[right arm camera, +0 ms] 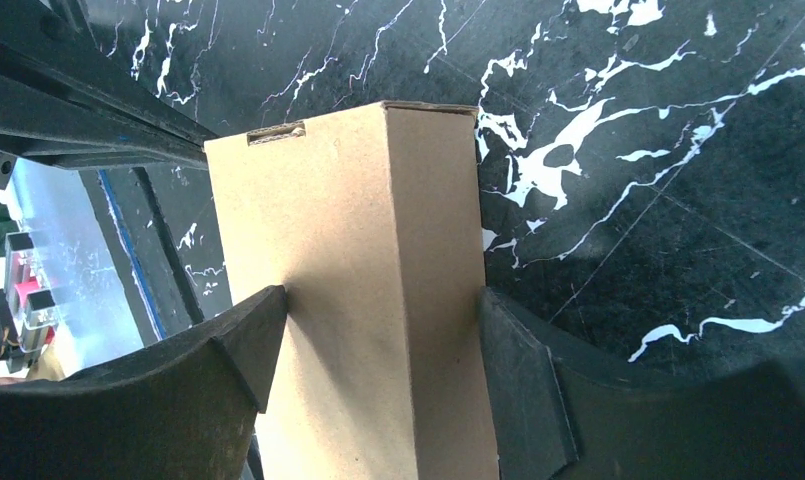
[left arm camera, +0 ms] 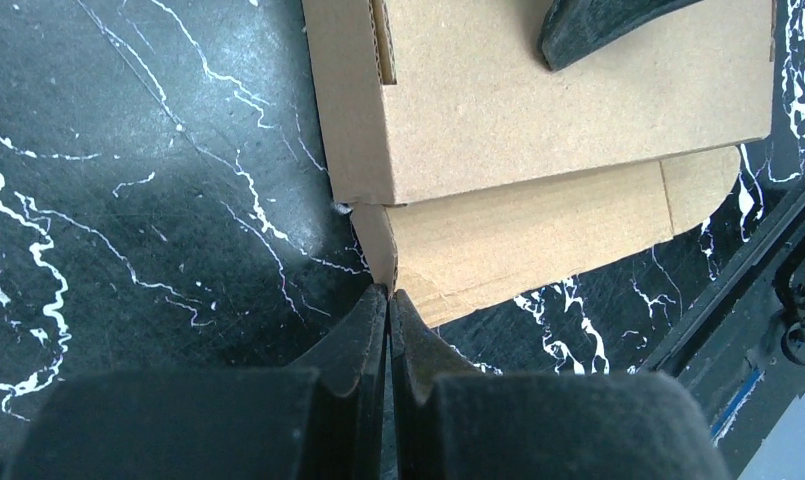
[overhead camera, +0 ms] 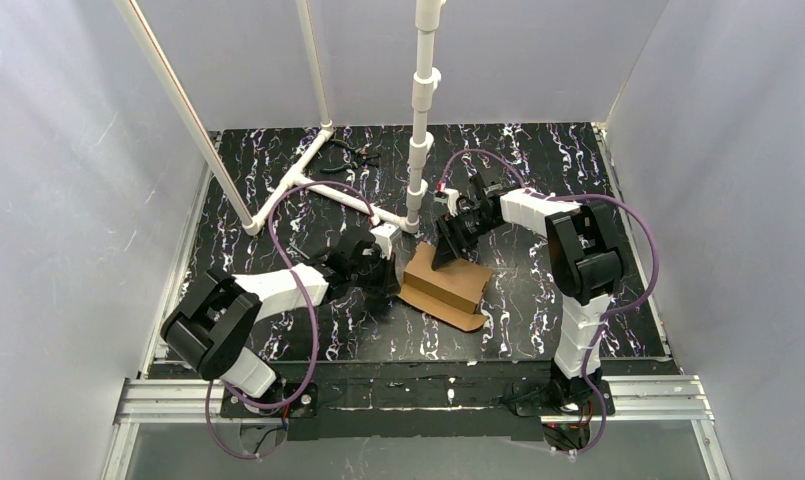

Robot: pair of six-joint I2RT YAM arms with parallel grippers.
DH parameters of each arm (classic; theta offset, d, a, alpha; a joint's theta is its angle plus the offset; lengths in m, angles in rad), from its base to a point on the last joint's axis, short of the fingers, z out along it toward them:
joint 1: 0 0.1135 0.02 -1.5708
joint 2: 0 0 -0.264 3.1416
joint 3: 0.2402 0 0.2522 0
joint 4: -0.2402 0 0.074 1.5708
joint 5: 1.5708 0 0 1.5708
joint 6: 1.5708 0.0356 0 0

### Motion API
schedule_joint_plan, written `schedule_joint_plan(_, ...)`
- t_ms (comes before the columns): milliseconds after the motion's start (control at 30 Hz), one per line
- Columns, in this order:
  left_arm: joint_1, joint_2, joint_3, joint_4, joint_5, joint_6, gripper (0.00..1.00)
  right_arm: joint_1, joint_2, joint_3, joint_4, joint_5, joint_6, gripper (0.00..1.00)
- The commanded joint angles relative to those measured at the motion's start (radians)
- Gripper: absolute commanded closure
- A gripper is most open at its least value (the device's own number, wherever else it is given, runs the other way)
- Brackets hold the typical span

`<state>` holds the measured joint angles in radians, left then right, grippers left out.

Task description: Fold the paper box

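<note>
L gripper (left arm camera: 388, 300): fingers pressed together, corner of the flap pinched between them. Tips touch the near corner of the flap (left arm camera: 538, 235). Flap lies flat on the table (left arm camera: 128, 200) and runs off to the right of the tips, sticking out from under the box (left arm camera: 568, 100). Box body sits just ahead of the L tips, folded up, top panel closed, edges square.

R gripper (right arm camera: 383, 325): jaws stand wide, one finger (right arm camera: 238, 360) on each side of the box, closing, so it's not yet clamped across the box width. Box runs straight out ahead between the R fingers, w/ a small slot at its far top edge.

Top cam: R gripper comes down on the far end of the box, L gripper low on the table just left of it, box between the two.

Beyond both grippers: white pipe frame (overhead camera: 318, 185) w/ upright post, apart from the box. Small dark tool (overhead camera: 358, 155) behind that, prob pliers, too small to be sure.
</note>
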<state>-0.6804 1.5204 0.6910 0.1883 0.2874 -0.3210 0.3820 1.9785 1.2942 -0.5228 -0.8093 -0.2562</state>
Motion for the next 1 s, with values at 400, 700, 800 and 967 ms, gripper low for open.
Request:
schedule_joint_plan(400,-0.015,-0.071,-0.153,0.131,-0.016,-0.020,1.00,0.006,0.045,-0.028,0.027,0.098,0.012,0.28)
schedule_joint_plan(700,-0.033,-0.077,-0.132,0.140,-0.016,0.034,1.00,0.006,0.049,-0.030,0.027,0.096,0.012,0.28)
schedule_joint_plan(800,-0.041,-0.071,-0.117,0.139,-0.014,0.049,1.00,0.007,0.051,-0.030,0.026,0.094,0.011,0.28)
schedule_joint_plan(967,-0.045,-0.051,-0.078,0.110,-0.013,0.069,1.00,0.009,0.052,-0.030,0.024,0.092,0.011,0.28)
